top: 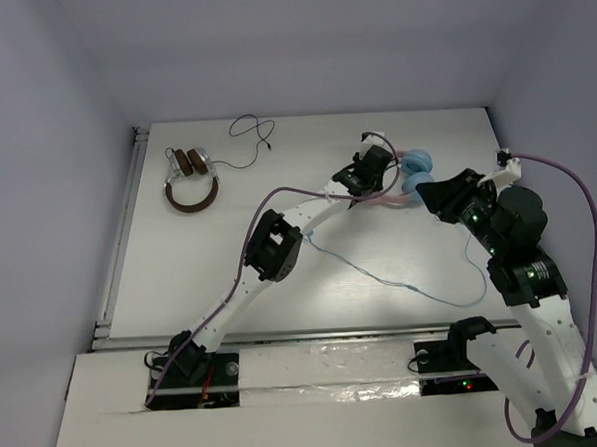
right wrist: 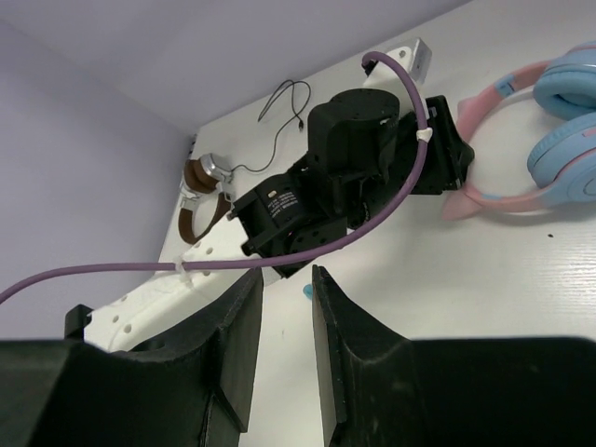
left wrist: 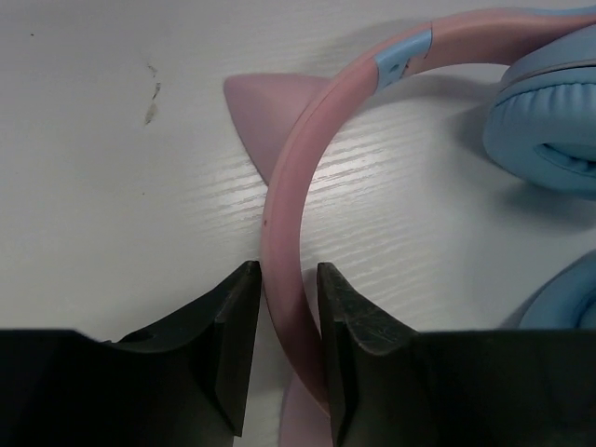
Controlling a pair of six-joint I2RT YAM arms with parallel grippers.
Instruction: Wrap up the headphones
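The headphones (top: 417,164) lie at the back right of the table, with a pink cat-ear headband (left wrist: 307,140) and light-blue ear cups (left wrist: 549,130). My left gripper (top: 375,162) is shut on the headband, one finger on each side of it in the left wrist view (left wrist: 285,275). The thin light-blue cable (top: 412,290) trails loose across the table towards the right arm. My right gripper (top: 430,192) sits just right of the ear cups. Its jaws (right wrist: 287,279) stand a narrow gap apart and hold nothing. A small blue piece (right wrist: 306,291) shows beyond the gap. The headphones also show in the right wrist view (right wrist: 568,140).
Brown headphones with silver trim (top: 190,179) and their black cable (top: 251,126) lie at the back left. The left arm (right wrist: 354,168) stretches across the middle of the table. Walls close the table at the back and both sides.
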